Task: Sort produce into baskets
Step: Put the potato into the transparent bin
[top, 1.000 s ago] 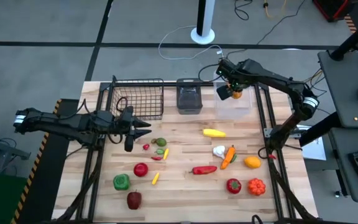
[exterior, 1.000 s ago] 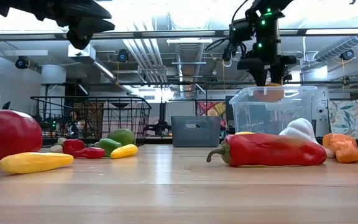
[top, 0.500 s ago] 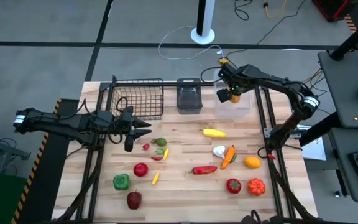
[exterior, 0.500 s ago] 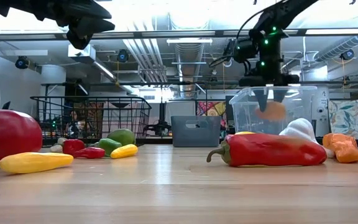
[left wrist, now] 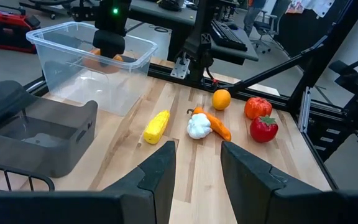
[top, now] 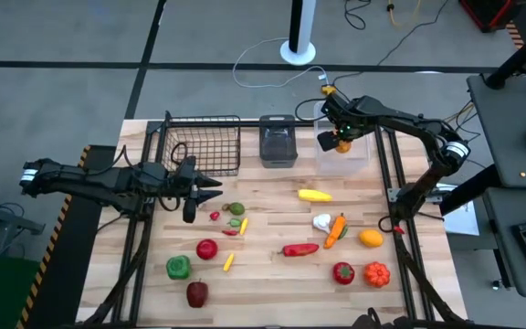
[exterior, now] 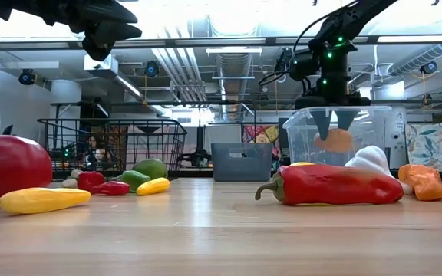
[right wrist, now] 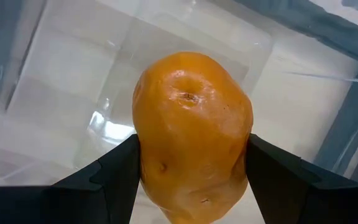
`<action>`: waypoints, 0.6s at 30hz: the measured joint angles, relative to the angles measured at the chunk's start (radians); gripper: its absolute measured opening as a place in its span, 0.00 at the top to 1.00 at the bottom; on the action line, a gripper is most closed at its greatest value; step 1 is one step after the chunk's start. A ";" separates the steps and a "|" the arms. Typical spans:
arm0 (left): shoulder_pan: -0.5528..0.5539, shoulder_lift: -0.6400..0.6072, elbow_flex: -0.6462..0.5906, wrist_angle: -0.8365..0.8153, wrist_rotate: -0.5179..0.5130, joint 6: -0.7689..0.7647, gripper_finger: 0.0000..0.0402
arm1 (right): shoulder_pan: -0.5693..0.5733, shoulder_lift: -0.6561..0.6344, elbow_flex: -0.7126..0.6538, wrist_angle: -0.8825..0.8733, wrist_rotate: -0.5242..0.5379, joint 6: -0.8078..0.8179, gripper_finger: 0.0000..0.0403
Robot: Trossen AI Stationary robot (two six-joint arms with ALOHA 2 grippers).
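Right tool (exterior: 334, 125) grips an orange fruit (right wrist: 192, 134) inside the clear tub (top: 352, 157); release is next. Left tool (top: 210, 188) hovers part-open, empty.

High cam overhead; low cam table-level; both share clear tub (top: 343, 153).

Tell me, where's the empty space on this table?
Bare wood along the near edge in front of the red apple and tomato, and between the grey bin and corn. Crowded around the garlic and carrot.
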 joint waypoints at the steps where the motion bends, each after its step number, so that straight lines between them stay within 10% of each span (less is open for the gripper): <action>1: 0.000 0.000 0.000 0.000 0.000 0.000 0.72 | 0.000 0.000 0.000 0.000 0.000 -0.001 0.39; 18: 0.000 0.000 -0.003 0.000 0.000 0.000 0.72 | 0.000 0.000 -0.001 0.006 -0.005 -0.078 0.39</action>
